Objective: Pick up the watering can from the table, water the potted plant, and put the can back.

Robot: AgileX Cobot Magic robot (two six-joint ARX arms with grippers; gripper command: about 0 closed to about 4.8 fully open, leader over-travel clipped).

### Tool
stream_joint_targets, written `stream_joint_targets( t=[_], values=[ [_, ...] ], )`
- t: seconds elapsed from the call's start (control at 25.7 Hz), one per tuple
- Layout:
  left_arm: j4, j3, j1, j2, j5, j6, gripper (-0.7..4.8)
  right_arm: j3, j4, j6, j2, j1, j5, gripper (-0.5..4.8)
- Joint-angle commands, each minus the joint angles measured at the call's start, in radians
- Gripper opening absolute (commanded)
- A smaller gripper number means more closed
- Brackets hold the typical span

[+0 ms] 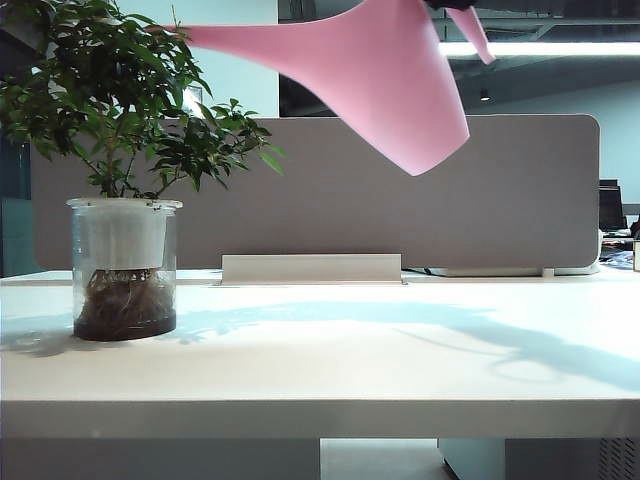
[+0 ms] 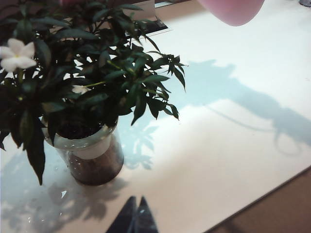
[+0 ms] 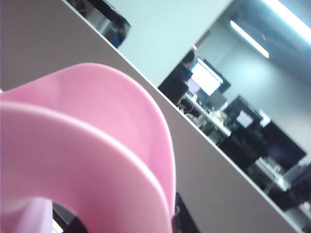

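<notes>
The right gripper (image 1: 452,5) is holding the watering can (image 1: 375,75) high above the tabletop (image 1: 330,350), tipped over so its long spout is reaching toward the leaves of the potted plant (image 1: 118,180). That tilt looks meant to send water down the spout. The fingers are mostly out of sight at the can's upper end, apparently clenched on its handle. The left gripper (image 2: 133,218) is held well above the tabletop near the plant, dark fingertips pressed together and grasping nothing, probably parked clear of the pouring.
</notes>
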Motion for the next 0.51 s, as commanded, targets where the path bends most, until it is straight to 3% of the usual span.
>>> stream_joint_targets(
  t=[0.04,0.19,0.51],
  values=[
    [0.012,0.003,-0.001,-0.002,0.0,0.0,0.03,0.021,0.061,-0.114,-0.016,0.038,0.05,-0.06],
    [0.013,0.003,-0.001,-0.001,0.0,0.0,0.03,0.022,0.068,-0.294,-0.016,0.088,0.112,-0.06],
    [0.013,0.003,-0.001,-0.001,0.0,0.0,0.03,0.022,0.152,-0.383,-0.016,0.106,0.127,-0.06]
  ],
)
